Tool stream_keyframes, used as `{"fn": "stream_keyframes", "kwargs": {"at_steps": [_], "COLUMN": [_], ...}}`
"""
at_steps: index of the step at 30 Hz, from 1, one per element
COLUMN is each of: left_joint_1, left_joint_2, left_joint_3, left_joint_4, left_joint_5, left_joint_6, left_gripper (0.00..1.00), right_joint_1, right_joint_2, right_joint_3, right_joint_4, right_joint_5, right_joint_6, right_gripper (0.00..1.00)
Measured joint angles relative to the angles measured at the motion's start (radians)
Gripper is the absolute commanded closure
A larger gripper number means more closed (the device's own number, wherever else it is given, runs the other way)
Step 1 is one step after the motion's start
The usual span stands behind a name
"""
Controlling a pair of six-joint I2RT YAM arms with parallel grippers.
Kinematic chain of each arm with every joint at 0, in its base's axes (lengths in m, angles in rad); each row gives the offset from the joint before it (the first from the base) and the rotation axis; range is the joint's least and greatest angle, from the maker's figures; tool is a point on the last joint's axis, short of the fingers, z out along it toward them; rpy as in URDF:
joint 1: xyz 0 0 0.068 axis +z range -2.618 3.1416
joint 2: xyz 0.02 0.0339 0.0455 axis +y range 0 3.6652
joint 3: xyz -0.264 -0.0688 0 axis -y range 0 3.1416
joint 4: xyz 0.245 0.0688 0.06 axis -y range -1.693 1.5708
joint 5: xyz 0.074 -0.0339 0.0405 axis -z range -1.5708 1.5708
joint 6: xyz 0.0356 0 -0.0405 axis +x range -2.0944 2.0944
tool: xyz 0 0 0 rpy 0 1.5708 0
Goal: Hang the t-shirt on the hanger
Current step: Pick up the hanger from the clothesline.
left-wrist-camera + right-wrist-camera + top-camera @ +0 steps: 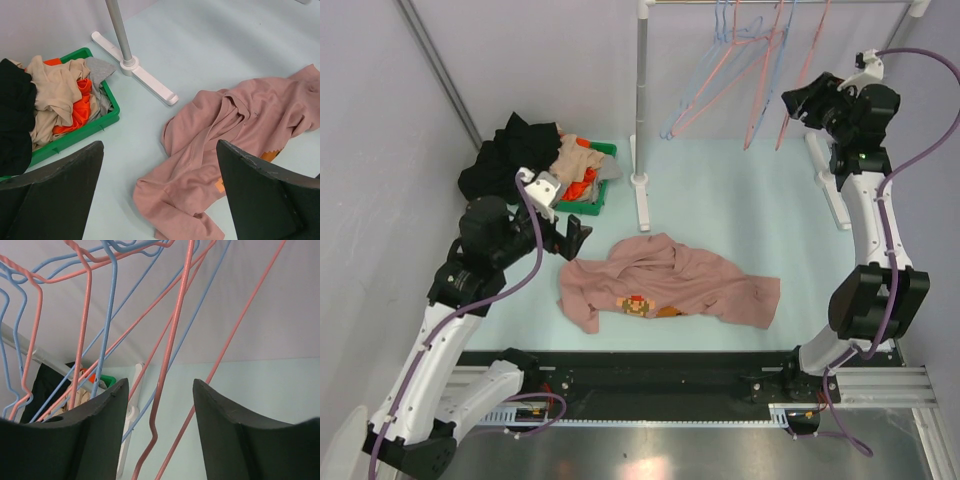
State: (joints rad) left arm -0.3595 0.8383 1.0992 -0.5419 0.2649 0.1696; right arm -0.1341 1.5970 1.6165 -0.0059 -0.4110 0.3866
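Observation:
The dusty-pink t-shirt (690, 278) lies crumpled on the table, its red-orange pixel print facing up at the front. My left gripper (582, 232) is open and empty, held high above the table. In the left wrist view the shirt (235, 125) lies between and beyond the open gripper (159, 145). Pale-pink hangers (803, 75) hang on the rack at the back right. My right gripper (798, 100) is open, raised right next to them. In the right wrist view a pink hanger wire (172, 350) runs down between the spread jaws of the gripper (160, 382), untouched.
A green bin (599, 203) of beige and orange clothes sits at the back left, with a black garment (510, 150) beside it. The rack pole (641, 100) and its white feet (643, 208) (830, 190) stand behind the shirt. Light-blue hangers (720, 60) hang among the pink ones.

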Motion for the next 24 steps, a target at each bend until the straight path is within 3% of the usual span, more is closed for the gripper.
{"fn": "stream_keyframes", "kwargs": {"at_steps": [3,5,6,7,24], "left_joint_1": [0.000,0.000,0.000,0.000,0.000], "left_joint_2": [-0.006,-0.005,-0.005,-0.005,0.027], "left_joint_3": [0.000,0.000,0.000,0.000,0.000], "left_joint_4": [-0.001,-0.005,-0.007,-0.008,-0.020], "left_joint_5": [0.000,0.000,0.000,0.000,0.001], "left_joint_6": [0.011,0.015,0.016,0.016,0.016], "left_gripper": [0.00,0.00,0.00,0.00,0.00], "right_joint_1": [0.002,0.002,0.001,0.000,-0.100], "right_joint_2": [0.045,0.068,0.080,0.090,0.045], "right_joint_3": [0.024,0.046,0.060,0.070,0.085], "right_joint_4": [0.025,0.032,0.037,0.040,0.036], "right_joint_5": [-0.024,-0.044,-0.054,-0.063,-0.172], "right_joint_6": [0.007,0.011,0.021,0.033,0.199], "right_gripper": [0.73,0.83,0.95,1.00,1.00]}}
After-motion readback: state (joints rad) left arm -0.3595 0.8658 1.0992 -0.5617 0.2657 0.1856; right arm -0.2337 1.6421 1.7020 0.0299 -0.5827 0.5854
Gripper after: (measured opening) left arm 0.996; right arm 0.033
